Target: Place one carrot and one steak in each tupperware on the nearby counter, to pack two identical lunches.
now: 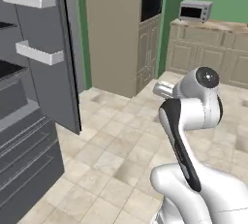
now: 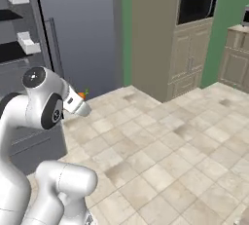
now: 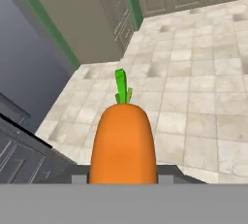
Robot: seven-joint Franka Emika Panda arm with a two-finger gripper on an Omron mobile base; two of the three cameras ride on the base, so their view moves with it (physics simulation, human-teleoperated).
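We face the open grey fridge (image 1: pixel 34 97), its door (image 2: pixel 82 29) swung out and its dark shelves on our left, with the tiled floor (image 2: pixel 165 156) stretching toward the tall beige oven cabinet (image 1: pixel 123 29). Farther off, a bench (image 1: pixel 213 25) along the green wall carries a toaster oven (image 1: pixel 195 10). No tupperware shows from where we stand, so we judge this to be the carry step: the load is out of the fridge and has to travel to the bench where the containers wait.

Our white arm (image 1: pixel 193 136) is folded up close to the base, the hand (image 2: pixel 81 103) held out over the floor near the fridge door. It is pinching the carrot (image 3: pixel 125 143), which stands between the fingertips with its green top pointing away from us; in the right base view we catch a speck of orange at the end of the wrist.

To do this well, we should keep the grip steady and the carrot level while the base turns, swing clear of the fridge door edge, and not open the hand until a container rim sits directly below. The carrot is smooth and tapered, so we expect it could slip if jolted.
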